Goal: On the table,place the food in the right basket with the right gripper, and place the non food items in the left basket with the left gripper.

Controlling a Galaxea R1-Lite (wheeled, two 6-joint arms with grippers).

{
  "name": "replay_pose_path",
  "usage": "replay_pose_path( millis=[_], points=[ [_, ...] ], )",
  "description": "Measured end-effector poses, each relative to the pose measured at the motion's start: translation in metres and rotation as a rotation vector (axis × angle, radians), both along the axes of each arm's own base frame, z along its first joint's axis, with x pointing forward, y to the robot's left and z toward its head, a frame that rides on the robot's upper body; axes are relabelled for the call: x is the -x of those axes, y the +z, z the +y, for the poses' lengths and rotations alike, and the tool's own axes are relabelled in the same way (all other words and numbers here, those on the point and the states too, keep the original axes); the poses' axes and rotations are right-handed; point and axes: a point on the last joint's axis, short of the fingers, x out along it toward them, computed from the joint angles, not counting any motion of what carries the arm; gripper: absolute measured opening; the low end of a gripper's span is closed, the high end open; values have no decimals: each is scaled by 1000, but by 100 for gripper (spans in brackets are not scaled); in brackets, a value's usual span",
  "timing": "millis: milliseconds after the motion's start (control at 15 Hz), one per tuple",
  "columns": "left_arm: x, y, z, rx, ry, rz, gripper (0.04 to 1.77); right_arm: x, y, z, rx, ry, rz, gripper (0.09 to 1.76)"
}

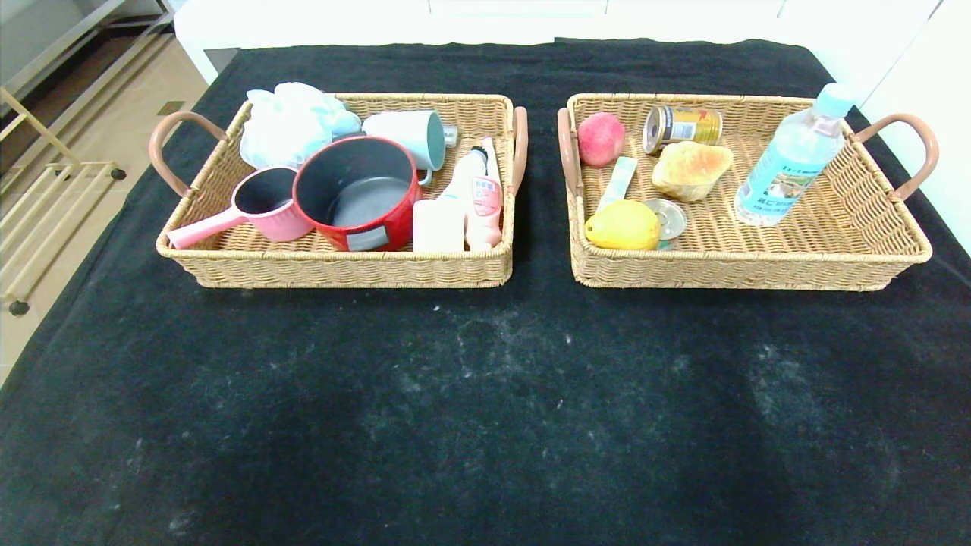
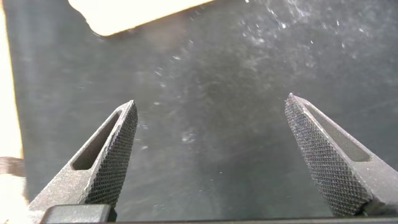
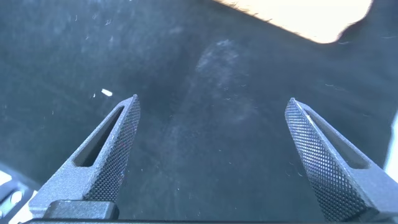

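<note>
Now both baskets filled; left pincer (image 2: 211,118), right pincer (image 3: 212,118) spread over bare cloth (image 1: 485,409).

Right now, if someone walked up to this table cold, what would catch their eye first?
Two wicker baskets sit side by side on the black cloth. The left basket is crowded, with a red pot at its middle and a pink saucepan beside it. The right basket holds a yellow lemon at its near corner, a peach behind it, and a water bottle standing upright.
</note>
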Motion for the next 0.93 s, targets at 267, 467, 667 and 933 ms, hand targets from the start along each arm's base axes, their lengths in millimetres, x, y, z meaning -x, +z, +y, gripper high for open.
replay_pose_path(
  millis=[267,467,667,933],
  points=[
    [20,2,-2,-29,30,-45,172,26,-6,6,-18,-62,-29,170],
    [31,-7,-3,-22,-33,-42,172,38,-22,16,-36,-63,-16,170],
    [42,-21,-5,-10,-79,-29,172,43,-46,18,-39,-78,-2,170],
    [51,-42,-8,-7,-81,-53,172,48,-72,17,-40,-77,-7,171]
  ],
)
